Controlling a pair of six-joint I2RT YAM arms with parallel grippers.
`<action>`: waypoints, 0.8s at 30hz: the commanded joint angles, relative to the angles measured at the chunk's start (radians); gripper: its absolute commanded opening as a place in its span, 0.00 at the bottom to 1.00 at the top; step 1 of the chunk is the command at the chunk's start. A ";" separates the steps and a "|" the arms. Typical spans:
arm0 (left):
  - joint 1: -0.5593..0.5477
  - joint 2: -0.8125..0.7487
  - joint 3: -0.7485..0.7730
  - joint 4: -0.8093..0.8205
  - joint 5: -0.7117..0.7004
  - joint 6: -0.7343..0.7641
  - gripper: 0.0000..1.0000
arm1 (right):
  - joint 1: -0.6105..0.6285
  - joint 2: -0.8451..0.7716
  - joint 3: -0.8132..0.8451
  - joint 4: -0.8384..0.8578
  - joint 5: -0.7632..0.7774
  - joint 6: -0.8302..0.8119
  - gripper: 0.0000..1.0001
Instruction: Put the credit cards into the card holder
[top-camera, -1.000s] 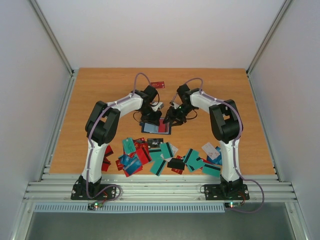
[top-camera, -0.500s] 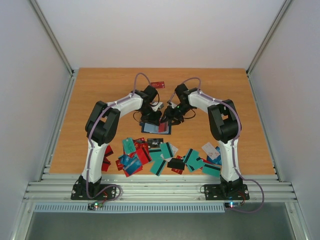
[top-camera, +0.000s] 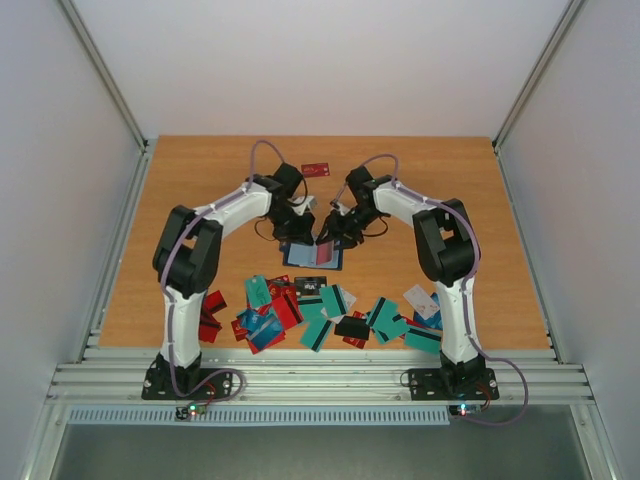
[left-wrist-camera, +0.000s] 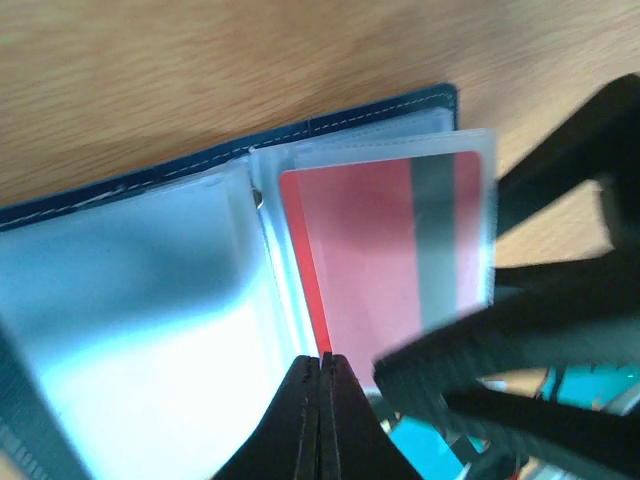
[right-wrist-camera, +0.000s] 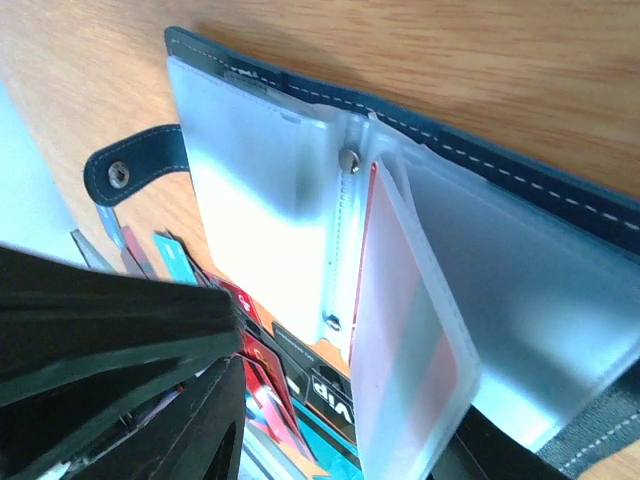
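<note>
Card holder (top-camera: 313, 254) lies open mid-desk (top-camera: 200, 190), its stitched navy cover down and its frosted plastic sleeves (left-wrist-camera: 150, 300) up. Left pincer (left-wrist-camera: 320, 390), shut tight, has its tips at the sleeves by the holder's spine. Right pincer (top-camera: 330, 236) straddles the raised sleeve that carries a red striped card (left-wrist-camera: 370, 250). Its jaws stand apart; whether they pinch is unclear, and its blurred fingers hide that sleeve's corner. Nearer than the holder, loose credit cards (top-camera: 337, 299) overlap in a heap. Beyond it lies a lone red card (top-camera: 316, 169).

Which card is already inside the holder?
Red card with dark stripe, in a clear sleeve of the open card holder; others lie loose on the table.
</note>
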 joint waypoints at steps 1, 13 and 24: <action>0.043 -0.114 -0.035 0.015 0.054 -0.062 0.00 | 0.016 0.025 0.045 0.013 -0.021 0.019 0.42; 0.153 -0.322 -0.204 0.026 0.050 -0.083 0.00 | 0.079 0.087 0.171 -0.033 -0.009 0.062 0.43; 0.169 -0.487 -0.343 0.031 0.009 -0.099 0.00 | 0.139 0.171 0.349 -0.097 -0.018 0.084 0.44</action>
